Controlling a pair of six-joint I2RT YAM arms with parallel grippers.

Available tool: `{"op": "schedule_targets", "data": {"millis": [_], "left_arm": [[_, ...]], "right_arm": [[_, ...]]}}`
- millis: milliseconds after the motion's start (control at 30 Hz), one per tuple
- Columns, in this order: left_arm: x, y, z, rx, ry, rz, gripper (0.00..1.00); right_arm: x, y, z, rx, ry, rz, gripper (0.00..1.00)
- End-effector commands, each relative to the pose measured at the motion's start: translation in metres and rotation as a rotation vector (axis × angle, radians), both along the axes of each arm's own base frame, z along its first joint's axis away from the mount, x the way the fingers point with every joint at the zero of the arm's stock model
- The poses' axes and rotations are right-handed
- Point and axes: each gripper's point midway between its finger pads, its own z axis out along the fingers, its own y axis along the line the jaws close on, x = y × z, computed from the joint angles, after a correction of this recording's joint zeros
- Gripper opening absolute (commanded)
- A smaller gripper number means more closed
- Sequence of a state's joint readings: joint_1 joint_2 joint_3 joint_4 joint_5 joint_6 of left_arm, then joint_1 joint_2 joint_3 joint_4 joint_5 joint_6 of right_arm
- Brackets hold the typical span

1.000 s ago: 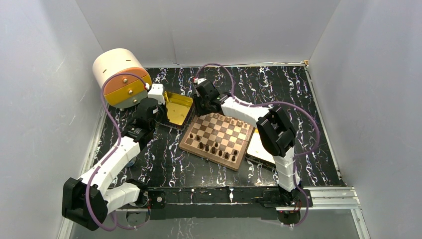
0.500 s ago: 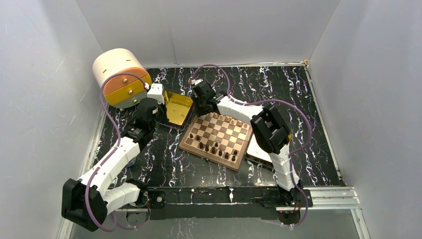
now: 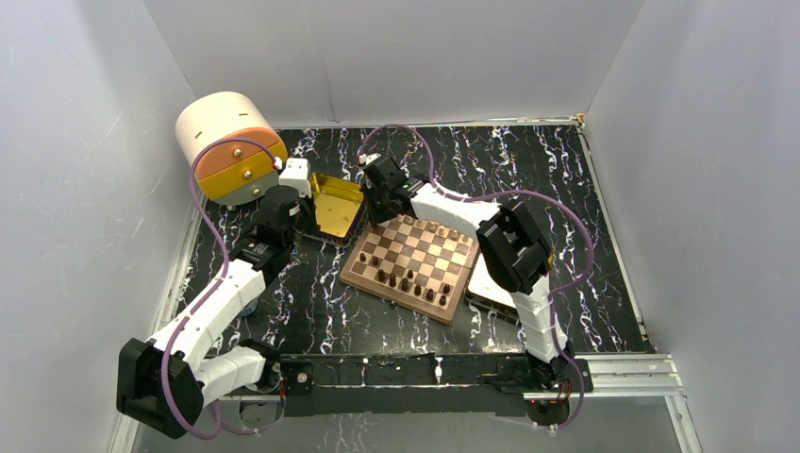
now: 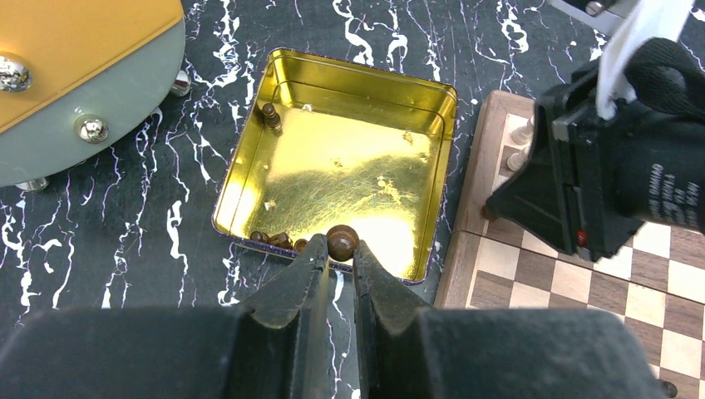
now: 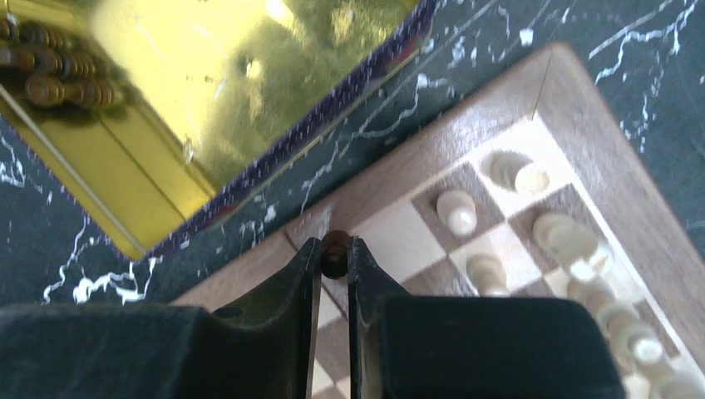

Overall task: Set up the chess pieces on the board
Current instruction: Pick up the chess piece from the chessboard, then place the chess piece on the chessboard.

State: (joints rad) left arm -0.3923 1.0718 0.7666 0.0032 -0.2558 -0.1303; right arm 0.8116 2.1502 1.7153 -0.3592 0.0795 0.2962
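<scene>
The board (image 3: 412, 265) lies at the table's middle, with dark pieces along its near side and light pieces (image 5: 456, 211) along its far side. My left gripper (image 4: 339, 249) is shut on a dark round-headed piece (image 4: 342, 240) over the near rim of the gold tray (image 4: 337, 166). My right gripper (image 5: 334, 249) is shut on a dark piece (image 5: 335, 247) above the middle of the board's left edge, beside the tray. More dark pieces (image 4: 278, 240) lie in the tray's near corner, and one (image 4: 270, 115) stands at its far left.
A cream, orange and grey round container (image 3: 226, 146) stands at the back left, close to the tray. A second gold tray (image 3: 492, 283) lies under my right arm, right of the board. White walls close in the table on three sides.
My right arm has moved only slightly, lowering its gripper a little at the board's left edge near the tray. My left arm has not visibly moved.
</scene>
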Motion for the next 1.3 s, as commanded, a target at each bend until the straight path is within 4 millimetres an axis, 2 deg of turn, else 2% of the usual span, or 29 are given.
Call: {"op": "schedule_targets", "data": {"millis": [0,167,333,500,733,933,1267], "left_arm": [[0.002,0.003,0.013,0.004,-0.052,0.016,0.00],[0.003,-0.005,0.011,-0.021,-0.042,-0.014,0.00],[0.004,-0.008,0.012,-0.026,-0.040,-0.023,0.00],[0.004,-0.008,0.011,-0.028,-0.040,-0.021,0.00],[0.003,-0.008,0.012,-0.031,-0.042,-0.021,0.00],[0.002,-0.007,0.013,-0.032,-0.046,-0.020,0.00],[0.002,-0.006,0.013,-0.030,-0.046,-0.016,0.00]], "right_arm": [[-0.016,-0.001,0.057,0.090,-0.036,0.030,0.18],[-0.038,-0.023,0.069,0.095,-0.040,0.044,0.18],[-0.063,-0.043,0.070,0.115,-0.054,0.073,0.18],[-0.083,-0.044,0.069,0.150,-0.065,0.118,0.18],[-0.102,-0.029,0.049,0.114,-0.040,0.164,0.20],[-0.107,-0.026,0.029,0.041,-0.045,0.153,0.20],[-0.108,-0.032,0.011,-0.027,-0.057,0.126,0.21]]}}
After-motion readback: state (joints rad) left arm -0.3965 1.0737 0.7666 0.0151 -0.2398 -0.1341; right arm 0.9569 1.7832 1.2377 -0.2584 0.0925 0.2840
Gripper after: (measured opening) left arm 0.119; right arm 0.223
